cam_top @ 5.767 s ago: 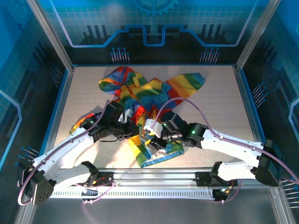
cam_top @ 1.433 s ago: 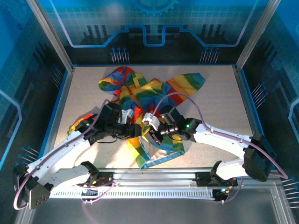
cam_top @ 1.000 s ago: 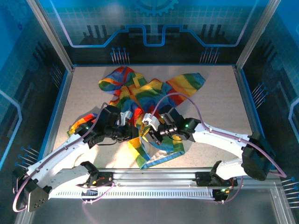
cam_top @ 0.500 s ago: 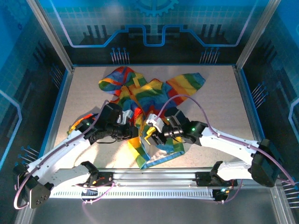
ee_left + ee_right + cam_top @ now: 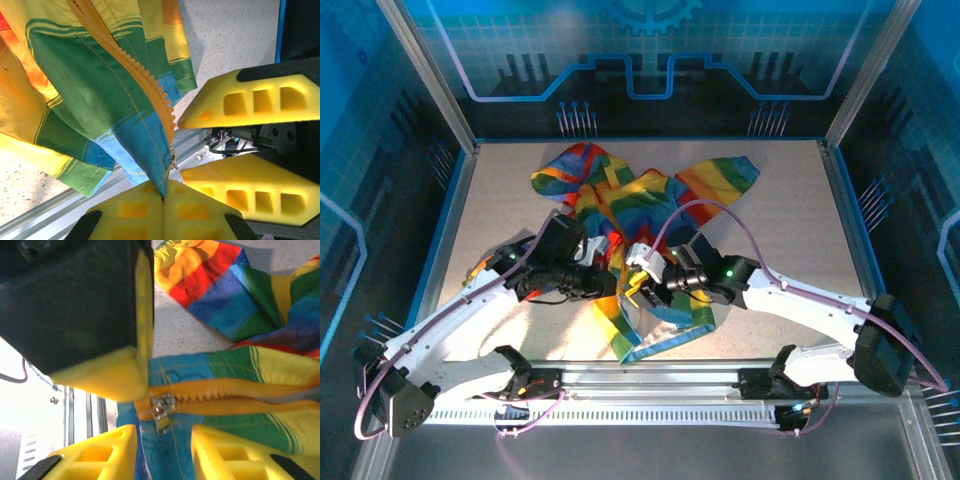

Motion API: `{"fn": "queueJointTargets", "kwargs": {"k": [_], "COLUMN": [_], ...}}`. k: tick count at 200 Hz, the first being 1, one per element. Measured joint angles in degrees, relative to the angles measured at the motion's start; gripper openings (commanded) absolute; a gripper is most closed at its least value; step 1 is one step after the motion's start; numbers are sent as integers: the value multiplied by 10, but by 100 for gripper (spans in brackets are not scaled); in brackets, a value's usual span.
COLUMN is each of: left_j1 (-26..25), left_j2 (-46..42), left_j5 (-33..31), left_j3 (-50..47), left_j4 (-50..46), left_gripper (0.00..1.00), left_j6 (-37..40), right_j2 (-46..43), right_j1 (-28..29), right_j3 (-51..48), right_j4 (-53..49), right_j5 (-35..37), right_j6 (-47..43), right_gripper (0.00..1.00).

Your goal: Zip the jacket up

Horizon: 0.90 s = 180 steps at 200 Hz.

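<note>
The rainbow-striped jacket (image 5: 620, 200) lies crumpled mid-table, hood at the far left, its lower front pulled toward me. My left gripper (image 5: 603, 283) is shut on the blue bottom corner of the jacket (image 5: 100, 90), just below the end of the orange zipper (image 5: 150, 95); its fingertips (image 5: 162, 189) meet on the fabric. Facing it, my right gripper (image 5: 638, 290) is open. Its fingers (image 5: 95, 452) stand either side of the silver zipper slider (image 5: 162, 407), just short of it and not touching. The slider sits at the zipper's bottom end (image 5: 235, 395), beside the left gripper's finger (image 5: 107, 375).
The speckled table (image 5: 770, 200) is walled by blue panels on three sides. An aluminium rail (image 5: 650, 380) runs along the near edge under both arms. A purple cable (image 5: 705, 205) loops above the right arm and the jacket's right sleeve.
The right gripper drew back a little to the right, then came back left to the zipper's bottom end. The left gripper kept its hold and barely moved.
</note>
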Motion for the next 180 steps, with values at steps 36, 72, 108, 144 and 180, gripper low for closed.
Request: {"fn": "queueJointTargets", "kwargs": {"k": [36,72,108,144,180], "left_j1": [0,1,1,1,1], "left_j2": [2,2,2,2,2], "left_j5": [3,-7,-9,-9,-10], "left_j3": [7,8,9,10,11], "left_j4": [-10,-30,-37,-39,-47], "left_gripper": [0,0,0,0,0], "left_j6": [8,12,21,26,39], "right_j2": [23,39,41,41,40], "right_j1": [11,14,14,14,15], "right_j3": [17,26,28,28,28], "right_j4": [0,-5,-7,-8,-11], "right_j5": [1,-3,-9,-9,-9], "right_j6": [-17,-24,-29,-29,-29], "right_gripper": [25,7,1,0,2]}}
